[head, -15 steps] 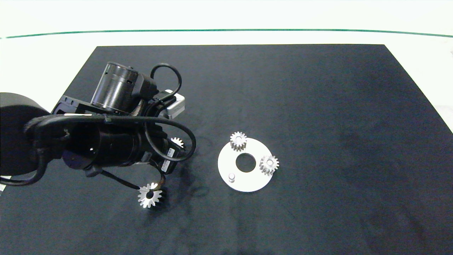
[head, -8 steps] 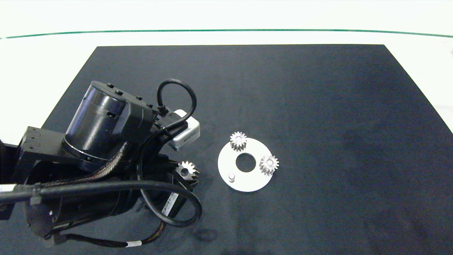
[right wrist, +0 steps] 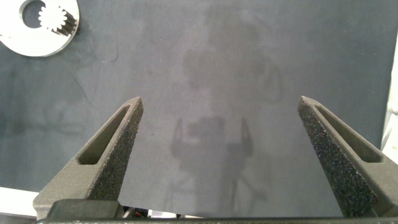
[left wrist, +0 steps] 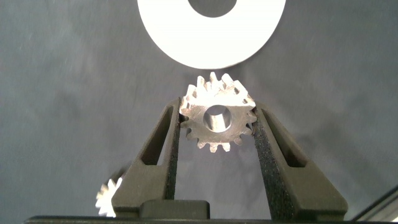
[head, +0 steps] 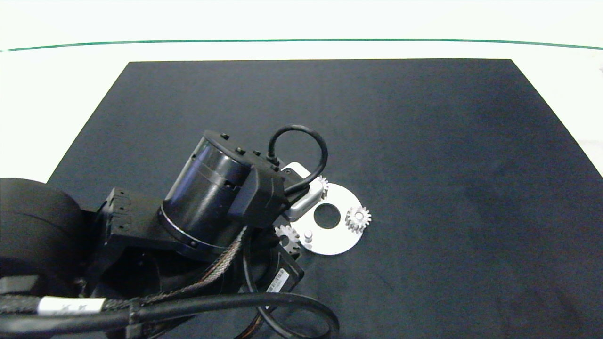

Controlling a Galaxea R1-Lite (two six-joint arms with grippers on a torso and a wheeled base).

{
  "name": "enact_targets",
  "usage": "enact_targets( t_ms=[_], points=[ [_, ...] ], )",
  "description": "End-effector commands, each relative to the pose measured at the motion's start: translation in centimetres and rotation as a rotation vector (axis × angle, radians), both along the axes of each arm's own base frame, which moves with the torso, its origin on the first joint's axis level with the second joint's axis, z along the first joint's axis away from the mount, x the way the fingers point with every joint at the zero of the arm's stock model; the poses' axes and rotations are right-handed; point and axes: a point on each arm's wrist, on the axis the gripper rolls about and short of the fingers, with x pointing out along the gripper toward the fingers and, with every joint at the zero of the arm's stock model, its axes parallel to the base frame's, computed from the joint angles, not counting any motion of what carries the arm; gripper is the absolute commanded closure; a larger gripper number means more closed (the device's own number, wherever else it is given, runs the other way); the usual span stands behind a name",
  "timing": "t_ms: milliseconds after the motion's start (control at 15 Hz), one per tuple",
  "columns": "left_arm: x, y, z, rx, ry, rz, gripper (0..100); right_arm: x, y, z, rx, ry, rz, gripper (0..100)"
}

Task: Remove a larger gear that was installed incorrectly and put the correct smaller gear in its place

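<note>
One smaller gear (left wrist: pixel 217 120) clamped in left gripper (left wrist: pixel 216 124), lower centre beside white disc (head: pixel 340 239), right gripper (right wrist: pixel 225 137) spread wide over dark mat (right wrist: pixel 217 74).

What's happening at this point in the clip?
The left gripper has its jaws shut on a smaller gear and holds it at the near edge of the white round plate, just beside the bare pin. Two other small gears are on the plate, one partly hidden by the arm. The larger gear is off the plate, lying on the black mat. The right gripper hangs open over bare mat, idle.
</note>
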Motion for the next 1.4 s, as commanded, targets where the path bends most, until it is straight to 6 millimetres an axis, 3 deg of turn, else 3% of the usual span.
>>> enact_targets(
  t_ms=[67, 600, 1400],
  points=[
    [1.0, -1.7, -0.7, 0.023, 0.012, -0.004, 81, -0.5, -0.1, 0.0, 0.002, -0.010, -0.005, 0],
    [3.0, -4.4, -1.9, 0.051, 0.016, 0.019, 81, -0.7, -0.2, -0.4, 0.002, -0.003, -0.003, 0],
    [4.6, -3.9, -2.1, 0.057, 0.015, 0.062, 81, -0.8, -0.2, -0.5, 0.004, -0.003, -0.001, 0]
  ],
)
